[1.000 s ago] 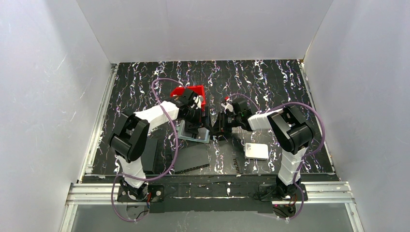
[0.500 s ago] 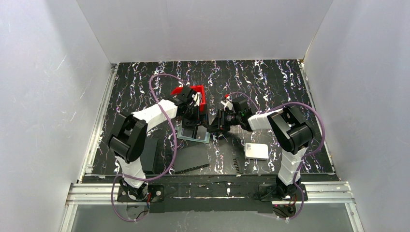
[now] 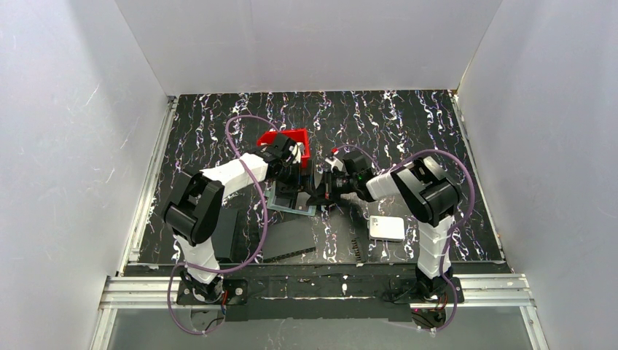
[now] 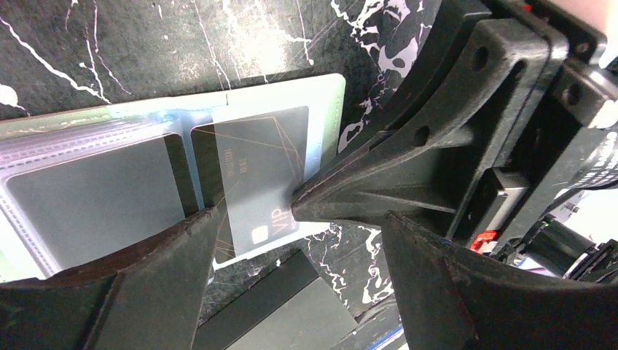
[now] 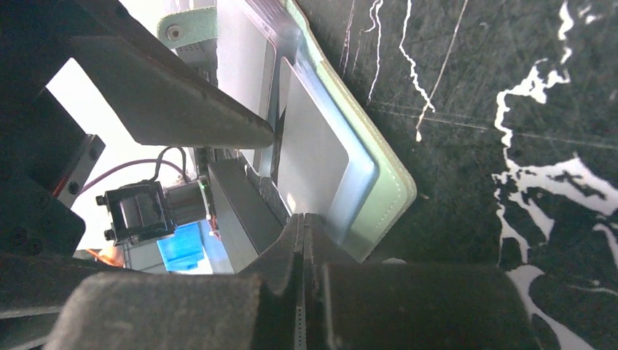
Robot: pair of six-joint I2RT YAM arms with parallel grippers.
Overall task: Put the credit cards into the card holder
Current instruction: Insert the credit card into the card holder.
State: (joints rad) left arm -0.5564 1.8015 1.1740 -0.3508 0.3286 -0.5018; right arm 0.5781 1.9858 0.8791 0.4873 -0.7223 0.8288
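One thin, stiff, slick grey translucent credit card, partly inside a pocket of the open grey-green folding card holder on the black marbled table: light, best pushed at its free edge. Seen from both wrists: right gripper shut, tip against that edge, left gripper wide, empty; overhead, partly hidden beneath both wrists.

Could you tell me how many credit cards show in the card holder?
2: a grey card in one pocket of the card holder, and a VIP-marked card partly out of the next pocket. Others may be hidden.
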